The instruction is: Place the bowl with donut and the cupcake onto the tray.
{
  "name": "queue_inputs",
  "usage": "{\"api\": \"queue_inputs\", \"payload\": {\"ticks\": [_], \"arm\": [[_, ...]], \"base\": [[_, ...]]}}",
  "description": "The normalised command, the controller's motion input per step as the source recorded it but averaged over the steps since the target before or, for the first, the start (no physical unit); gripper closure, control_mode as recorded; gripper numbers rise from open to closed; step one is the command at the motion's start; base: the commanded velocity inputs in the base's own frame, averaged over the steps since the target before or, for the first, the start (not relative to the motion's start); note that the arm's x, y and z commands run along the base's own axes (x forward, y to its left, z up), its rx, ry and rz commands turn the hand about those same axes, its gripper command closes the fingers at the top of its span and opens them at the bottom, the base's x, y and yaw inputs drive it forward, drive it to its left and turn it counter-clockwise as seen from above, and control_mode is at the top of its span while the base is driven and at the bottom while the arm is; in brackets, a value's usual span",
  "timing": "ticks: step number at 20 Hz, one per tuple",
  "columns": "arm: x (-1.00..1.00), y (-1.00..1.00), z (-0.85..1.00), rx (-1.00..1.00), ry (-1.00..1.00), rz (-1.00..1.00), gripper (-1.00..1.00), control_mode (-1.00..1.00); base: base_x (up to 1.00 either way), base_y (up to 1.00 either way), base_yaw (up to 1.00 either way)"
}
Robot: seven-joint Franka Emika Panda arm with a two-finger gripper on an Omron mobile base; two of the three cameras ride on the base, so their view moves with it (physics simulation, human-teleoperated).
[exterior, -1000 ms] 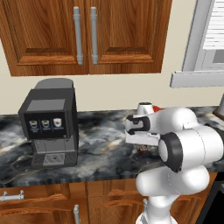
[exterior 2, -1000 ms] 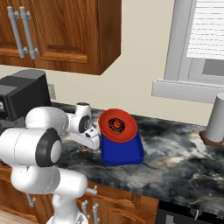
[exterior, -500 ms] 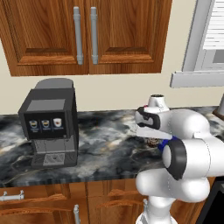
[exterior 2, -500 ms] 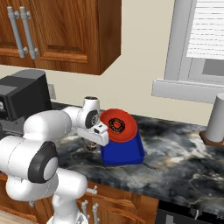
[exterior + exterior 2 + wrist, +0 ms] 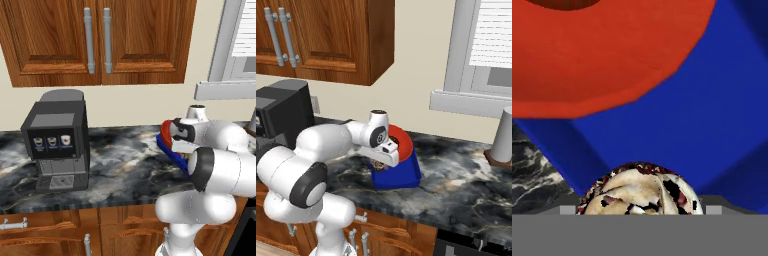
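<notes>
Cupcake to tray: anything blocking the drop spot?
Nothing visible does. In the hand view the cupcake sits at the fingertips over bare blue tray floor. The red bowl already occupies the tray's far part, clear of the cupcake.

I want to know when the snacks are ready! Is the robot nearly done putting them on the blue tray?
Nearly. Done: the red bowl already rests on the blue tray. In hand: the cupcake sits right at the gripper, above the tray floor in the hand view; whether it is gripped or already released is unclear. Left: setting it down, if not yet, and pulling away.
</notes>
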Motion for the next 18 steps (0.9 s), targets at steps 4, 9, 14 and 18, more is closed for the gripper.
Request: {"api": "queue_inputs", "payload": {"ticks": [4, 9, 14, 18], "arm": [[0.2, -0.59, 0.0, 0.0, 0.0, 0.01, 1.0, -1.0], [0.08, -0.44, -0.03, 0.0, 0.0, 0.0, 1.0, -1.0], [0.04, -0.21, -0.21, 0.0, 0.0, 0.0, 1.0, -1.0], [0.16, -0.07, -0.34, 0.0, 0.0, 0.0, 1.0, -1.0]], "base": [[0.0, 0.0, 0.0], [0.0, 0.0, 0.0], [0.0, 0.0, 0.0], [0.0, 0.0, 0.0]]}}
